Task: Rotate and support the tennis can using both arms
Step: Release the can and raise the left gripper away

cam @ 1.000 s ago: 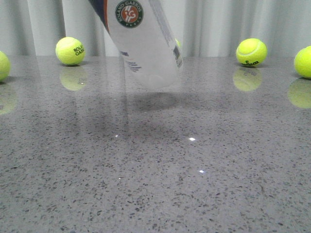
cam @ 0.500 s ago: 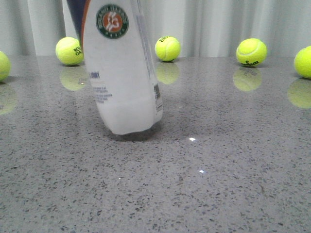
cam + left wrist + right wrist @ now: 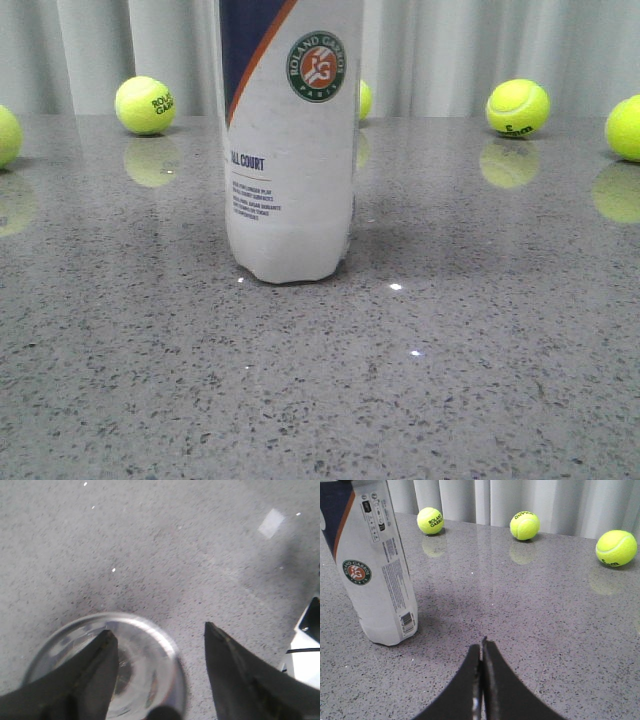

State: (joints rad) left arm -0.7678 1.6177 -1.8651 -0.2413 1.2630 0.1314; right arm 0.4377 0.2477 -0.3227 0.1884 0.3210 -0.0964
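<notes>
The tennis can stands upright on the grey table, navy panel and round badge facing the front camera; its top is cut off by the frame. In the left wrist view I look down on its metal rim. My left gripper is open above the can's top: one finger hangs over the can's mouth, the other is beside the rim, apart from it. My right gripper is shut and empty, low over the table, to the side of the can and clear of it. Neither gripper shows in the front view.
Several yellow-green tennis balls lie along the table's back edge by the curtain: one at back left, one at back right, one at the far right. A white object lies at the edge of the left wrist view.
The can was tilted and lifted off the table, then swung down and upright. It now stands on its base, shifted a little to the right.
</notes>
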